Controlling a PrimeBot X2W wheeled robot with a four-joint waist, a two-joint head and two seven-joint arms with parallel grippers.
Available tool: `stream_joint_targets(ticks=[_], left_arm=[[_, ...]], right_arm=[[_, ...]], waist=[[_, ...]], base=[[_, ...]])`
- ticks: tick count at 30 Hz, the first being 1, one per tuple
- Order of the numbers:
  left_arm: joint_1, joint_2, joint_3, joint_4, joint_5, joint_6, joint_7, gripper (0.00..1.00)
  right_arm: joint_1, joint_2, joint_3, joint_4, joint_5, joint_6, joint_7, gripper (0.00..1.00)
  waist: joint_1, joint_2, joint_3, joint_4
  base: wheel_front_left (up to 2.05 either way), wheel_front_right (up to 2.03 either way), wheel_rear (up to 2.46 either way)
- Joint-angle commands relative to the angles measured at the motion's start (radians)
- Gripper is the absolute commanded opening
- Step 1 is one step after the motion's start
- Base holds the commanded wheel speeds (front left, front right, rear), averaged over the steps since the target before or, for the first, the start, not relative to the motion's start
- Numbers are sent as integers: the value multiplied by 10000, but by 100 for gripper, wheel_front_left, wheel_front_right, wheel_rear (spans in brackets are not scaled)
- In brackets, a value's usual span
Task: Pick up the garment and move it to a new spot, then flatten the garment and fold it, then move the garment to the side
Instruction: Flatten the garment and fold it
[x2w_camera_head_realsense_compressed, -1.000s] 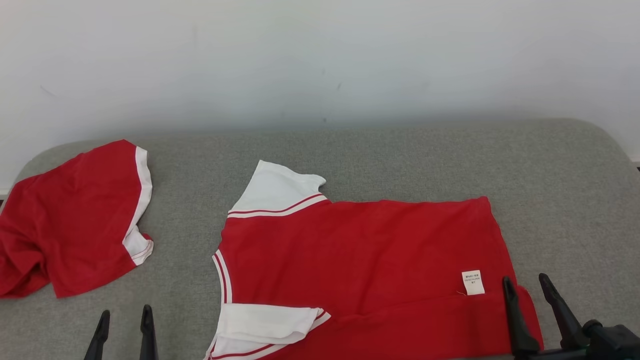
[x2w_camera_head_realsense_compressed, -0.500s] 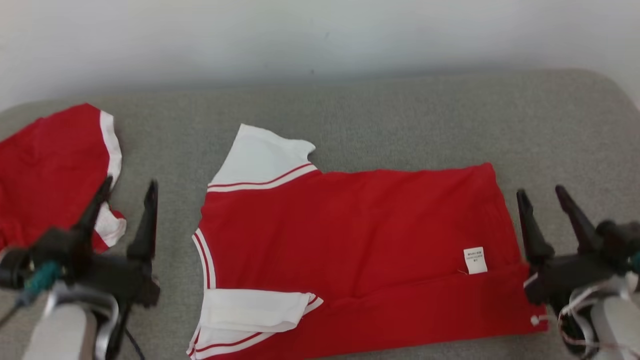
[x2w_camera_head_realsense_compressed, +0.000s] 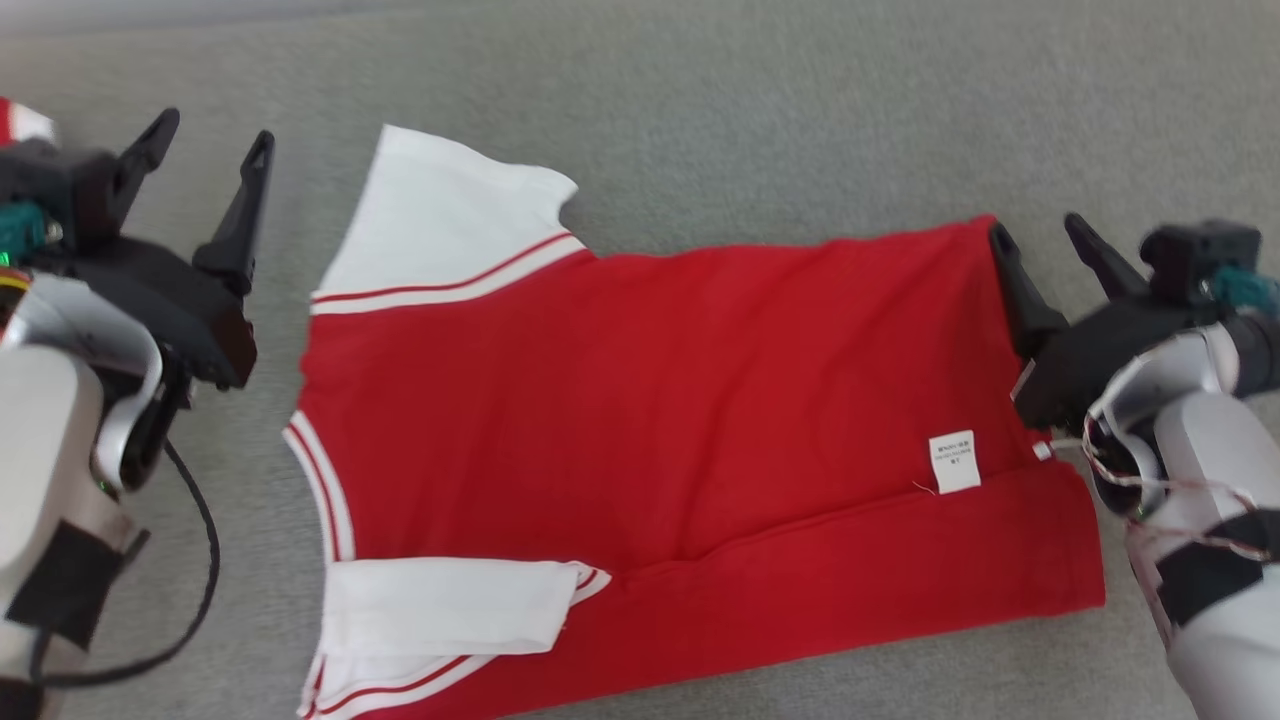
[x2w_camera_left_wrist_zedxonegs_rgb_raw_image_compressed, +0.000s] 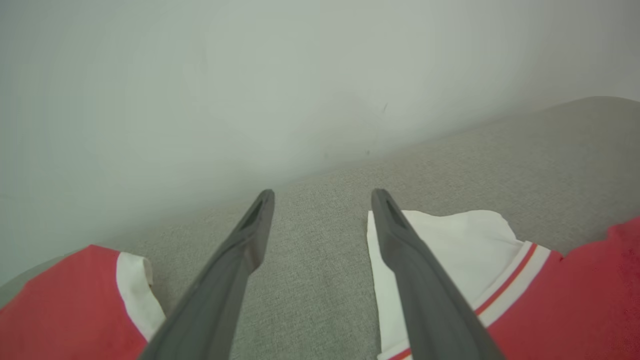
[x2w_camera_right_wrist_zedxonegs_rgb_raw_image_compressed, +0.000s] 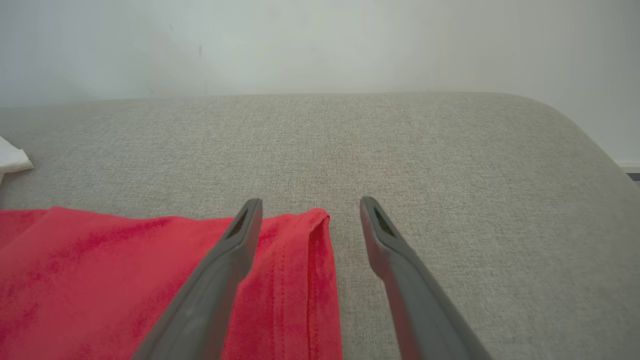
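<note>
1. While the red short-sleeved cotton shirt with white sleeves lies spread across the middle of the head view on the grey woven cushion, its lower long edge is already turned up over the body. I therefore judge the folding step to be in hand, with the upper half not yet folded.
2. The left gripper sits at the upper left of the frame, fingers spread wide and empty. It is just beside the upper white sleeve and not touching it.
3. The right gripper sits at the right of the frame, likewise spread and empty, at the shirt's upper right hem corner.
4. The next move probably calls for both grippers to drop onto that upper edge, one at the sleeve and one at the hem corner. They would pinch the cloth and draw it evenly towards the bottom of the frame.
5. The head view gives the whole layout and the small white care label. The left wrist view adds a second red garment with white trim at its lower left. The right wrist view adds the stitched hem between the fingers, one finger over cloth, the other over bare cushion.
</note>
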Motion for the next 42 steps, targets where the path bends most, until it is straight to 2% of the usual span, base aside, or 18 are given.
stream_joint_targets(ticks=[1,8,12,21,31,32,33,34,42], left_arm=[[-446,155,-340,249,-172,17,173,100],[-1887,633,-1975,1391,-993,17,1002,100],[-2541,723,-2637,2011,-1461,16,1230,100],[-3506,772,-3709,3153,-2242,16,1416,100],[-3812,790,-4741,3554,-3035,16,1556,100],[-3866,779,-4830,3578,-3105,16,1557,48],[-3900,756,-4933,3577,-3150,16,1564,26],[-3935,747,-5039,3586,-3228,16,1558,0],[-4359,631,-5479,3802,-3624,17,247,0]], right_arm=[[-412,89,131,259,193,-29,133,100],[-1718,301,917,1371,487,-29,710,100],[-2239,407,1352,1769,655,-29,737,100],[-3087,699,2317,2334,1118,-29,797,100],[-3481,872,3164,2753,1554,-29,826,100],[-3529,882,3238,2810,1625,-29,850,51],[-3579,890,3313,2854,1680,-29,880,29],[-3630,890,3369,2907,1737,-29,873,0],[-3957,642,3603,3417,2116,-29,110,0]], waist=[[-3,-2,682,-585],[-3,-2,1102,-913],[-3,-2,1303,-1075],[-3,-2,1618,-1507],[-3,-2,1689,-1608],[-3,-2,1708,-1606],[-3,-2,1727,-1600],[-3,-2,1744,-1590],[-3,-2,1467,-1276]], base=[[0,0,0],[0,0,0],[0,0,0],[0,0,0],[0,0,0],[0,0,0],[0,0,0],[0,0,0],[0,0,0]])
